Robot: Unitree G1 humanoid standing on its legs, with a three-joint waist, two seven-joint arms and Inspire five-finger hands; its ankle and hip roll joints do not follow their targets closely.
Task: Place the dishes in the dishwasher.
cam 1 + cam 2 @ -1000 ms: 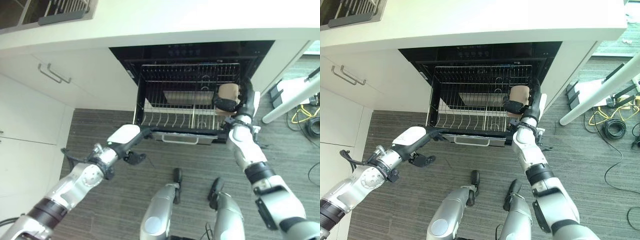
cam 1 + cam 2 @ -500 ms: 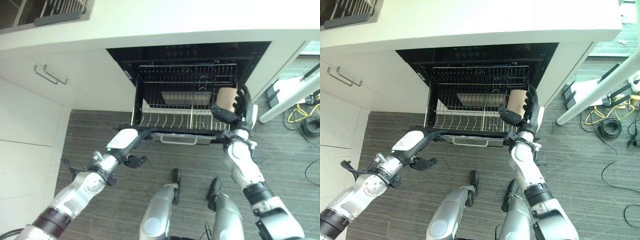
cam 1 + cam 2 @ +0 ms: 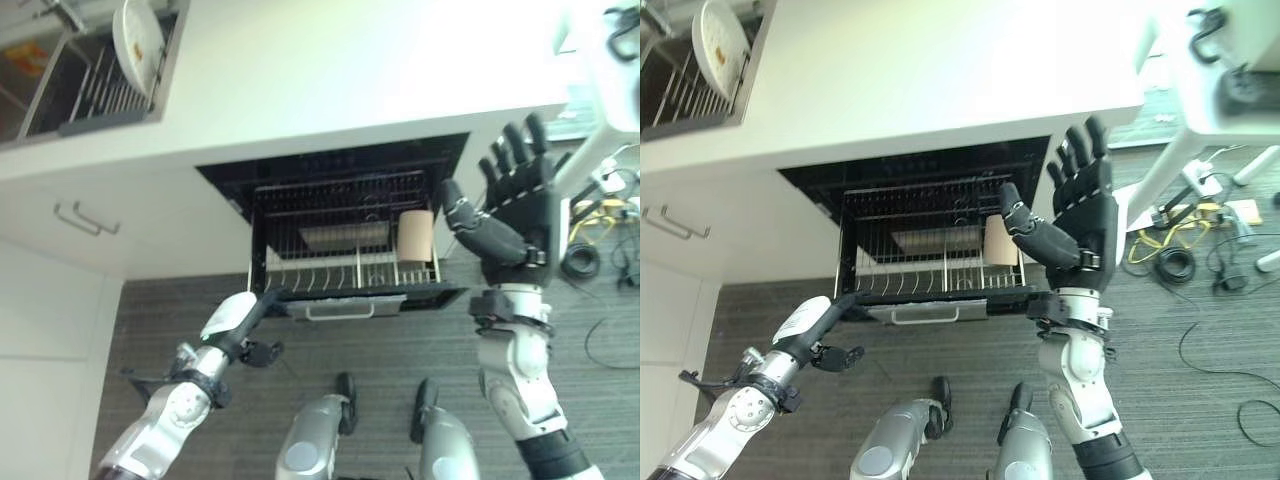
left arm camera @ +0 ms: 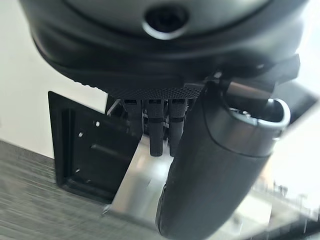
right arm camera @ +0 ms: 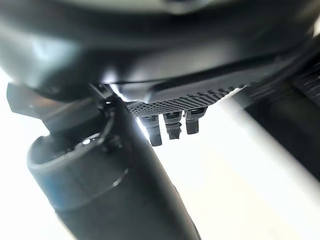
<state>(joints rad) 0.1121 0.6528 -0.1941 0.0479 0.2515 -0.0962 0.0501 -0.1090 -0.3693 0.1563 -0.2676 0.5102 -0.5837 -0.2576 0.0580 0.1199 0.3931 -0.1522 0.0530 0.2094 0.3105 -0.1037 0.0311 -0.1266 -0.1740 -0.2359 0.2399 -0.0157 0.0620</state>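
Note:
The dishwasher [image 3: 340, 165] stands open under the counter with its wire rack [image 3: 320, 268] pulled out. A tan cup [image 3: 415, 235] stands upright at the rack's right end. My right hand [image 3: 518, 208] is raised well above the rack's right side, palm facing the cup, fingers spread and holding nothing. My left hand [image 3: 232, 318] is low at the front left corner of the dishwasher door [image 3: 345, 305]. Its back is white-covered; its dark fingers lie on the corner and its dark thumb hangs beneath. A white plate [image 3: 138, 40] stands in the sink's drying rack at the far left.
The white counter [image 3: 350, 70] overhangs the dishwasher. White cabinets with a metal handle [image 3: 85, 218] are to the left. A white table leg [image 3: 1160, 180] and coiled cables [image 3: 1175, 262] lie on the floor to the right.
My right hand has let go of the tan cup, left it in the rack and risen open. The camera has tilted up, bringing the sink into view. The left hand stays on the door corner.

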